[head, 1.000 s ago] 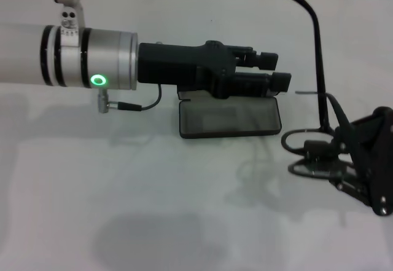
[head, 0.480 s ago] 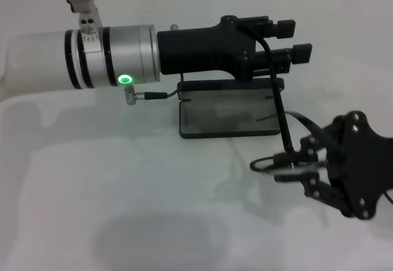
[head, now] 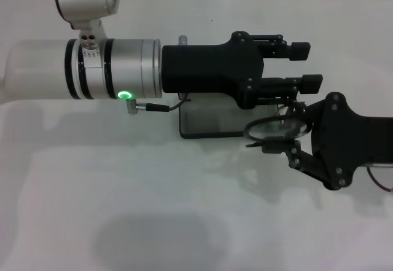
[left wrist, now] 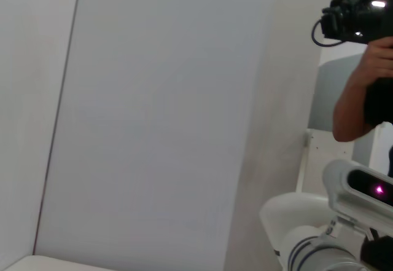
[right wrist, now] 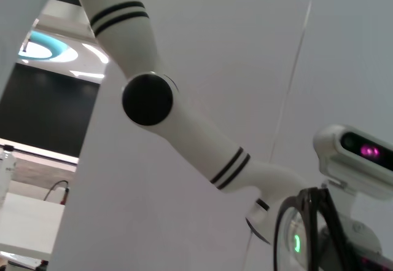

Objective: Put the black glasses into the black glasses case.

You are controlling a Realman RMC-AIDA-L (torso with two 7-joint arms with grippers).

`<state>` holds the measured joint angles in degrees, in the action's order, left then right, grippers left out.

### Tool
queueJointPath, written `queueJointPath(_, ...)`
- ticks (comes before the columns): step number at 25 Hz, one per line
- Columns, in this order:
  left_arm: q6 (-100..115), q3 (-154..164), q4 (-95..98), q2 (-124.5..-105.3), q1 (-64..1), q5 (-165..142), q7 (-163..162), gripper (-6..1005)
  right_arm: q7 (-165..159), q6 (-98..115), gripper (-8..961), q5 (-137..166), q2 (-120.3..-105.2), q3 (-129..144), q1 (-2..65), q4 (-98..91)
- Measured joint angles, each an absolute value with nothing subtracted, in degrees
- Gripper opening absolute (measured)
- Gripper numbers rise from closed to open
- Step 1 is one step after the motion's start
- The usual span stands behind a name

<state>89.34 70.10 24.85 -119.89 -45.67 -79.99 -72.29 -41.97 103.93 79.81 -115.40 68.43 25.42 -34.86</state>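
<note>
Matte black glasses case (head: pixel 209 123) lies open on the white counter (head: pixel 123 209) near its far edge, grey lining up, partly covered by the left gripper (head: pixel 298 68), whose jaws stand well apart, holding nothing. Thin black-rimmed glasses (head: pixel 273 128), oval lenses, hang in the right gripper (head: pixel 288 141), jaws closed on the frame, just over the case's right end. Right wrist view shows one lens rim (right wrist: pixel 310 228) close up.
</note>
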Motion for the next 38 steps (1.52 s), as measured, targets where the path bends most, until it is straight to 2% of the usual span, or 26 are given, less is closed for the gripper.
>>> queueJointPath(11,89.3,70.0,25.1,-119.82,-45.9,-79.9,-71.7,613,-43.3,102.1,111,80.3,-115.12,68.7,25.4,-34.9)
queueJointPath(18,84.6,63.4,27.2,-119.38,-42.8,-77.7,-71.4,612,-43.6,97.6,110,84.2,-115.21,68.5,24.9,-36.0)
queueJointPath(22,82.0,55.4,27.3,-119.33,-39.5,-77.6,-70.0,612,-46.6,86.1,110,86.4,-116.06,71.7,22.4,-44.3)
queueJointPath(29,81.5,52.7,27.3,-119.3,-37.1,-77.1,-69.1,612,-62.2,62.4,111,93.8,-115.89,89.4,16.0,-66.1)
queueJointPath(38,79.7,52.9,27.2,-119.41,-37.4,-77.5,-68.0,612,-75.6,47.8,112,106.7,-115.95,100.6,15.6,-73.3)
